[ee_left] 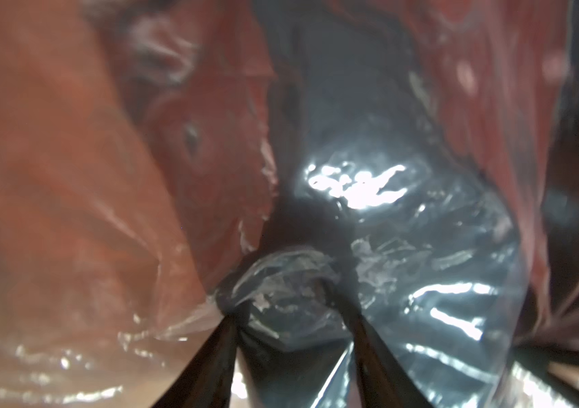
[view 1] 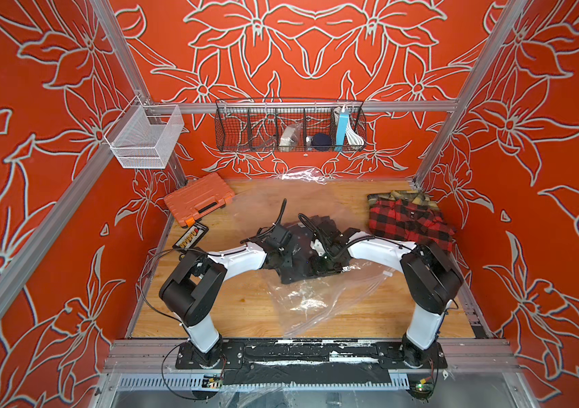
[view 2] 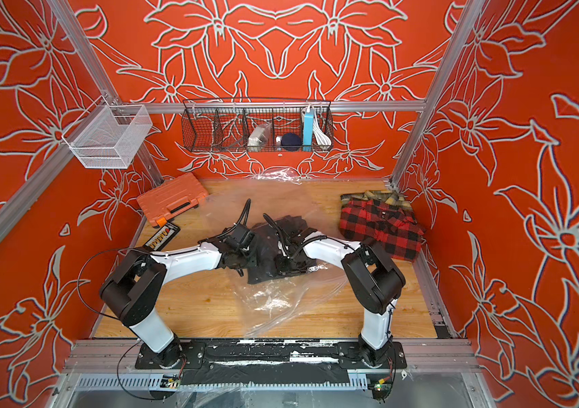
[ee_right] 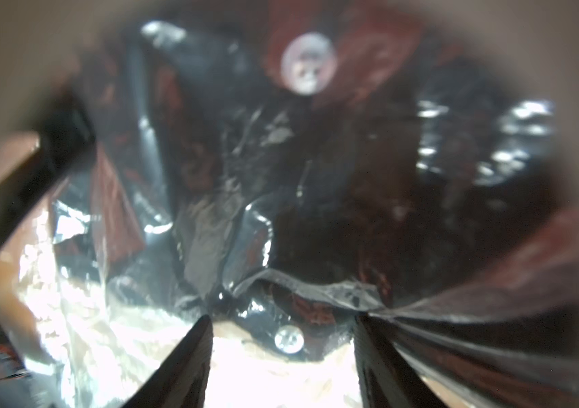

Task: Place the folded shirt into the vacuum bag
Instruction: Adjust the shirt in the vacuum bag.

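While both arms meet at the centre of the frame, the hazards run from left to right. The orange tool case (view 1: pixel 199 197), at the upper left of the table, sits near the far edge of the vacuum bag (view 1: pixel 304 305), so a hard tug on the film could snag there.

The left gripper (ee_left: pixel 288 307) has its jaws partly apart with crumpled film bunched across the tips. Whether it clamps that film cannot be told. If the hold is loose, the slick plastic may slide out and the mouth could collapse.

The dark folded shirt (view 1: pixel 293 272) lies at the centre under both grippers. Film veils its upper part, and its lower edge is under film too, so it seems wholly inside. An uneven push could undo the fold or wad the cloth at the opening.

The right gripper (ee_right: pixel 281 318) also has parted jaws, with a taut film edge across them, and its hold is equally unclear. If the two arms pull against each other, the bag may jerk or tear.

The red plaid shirt (view 1: pixel 408 222), at the right, lies close to the right arm, and a wide swing could knock it.
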